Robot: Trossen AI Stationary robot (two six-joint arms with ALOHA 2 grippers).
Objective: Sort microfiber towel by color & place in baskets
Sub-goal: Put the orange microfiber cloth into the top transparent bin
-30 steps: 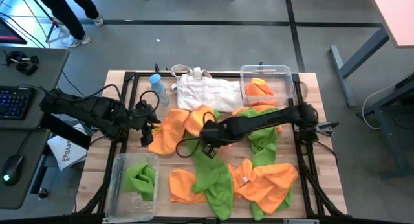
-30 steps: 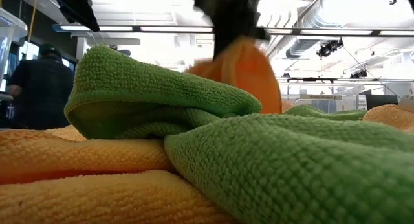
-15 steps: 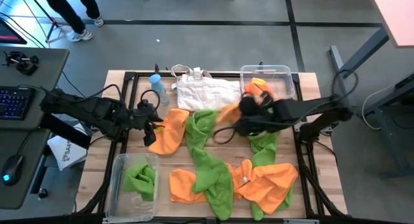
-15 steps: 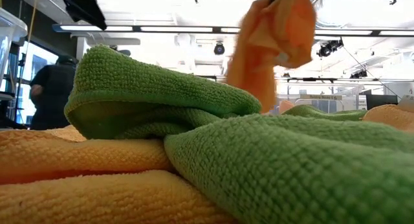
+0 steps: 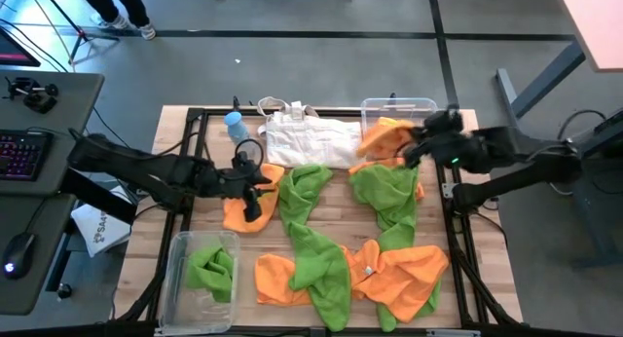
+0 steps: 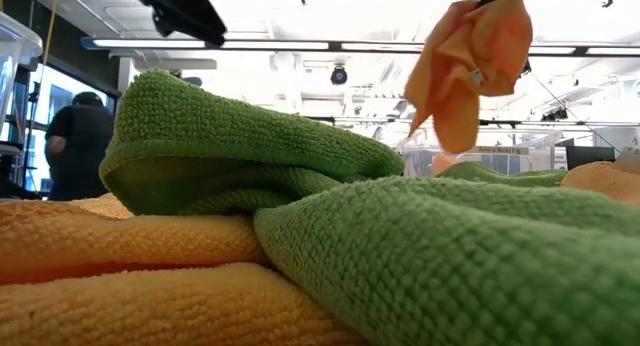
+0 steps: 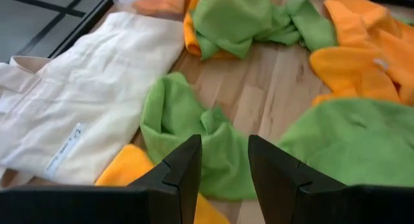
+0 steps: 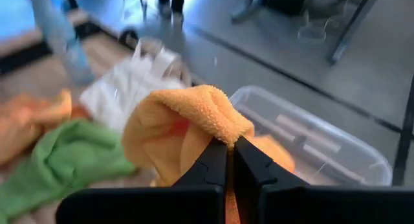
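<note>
While the right claw (image 8: 226, 149) grips an orange towel (image 8: 187, 130) at the orange-stocked basket (image 5: 428, 111), release should wait until the cloth hangs fully inside. Left claw (image 7: 223, 160) open above another orange towel (image 7: 194, 130).

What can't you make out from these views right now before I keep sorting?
- Low view: green towel fills the foreground, hiding the tabletop.
- High view: orange towel held by the right gripper covers part of the far basket, hiding its contents.
- Right wrist view: bottle blurred.
</note>
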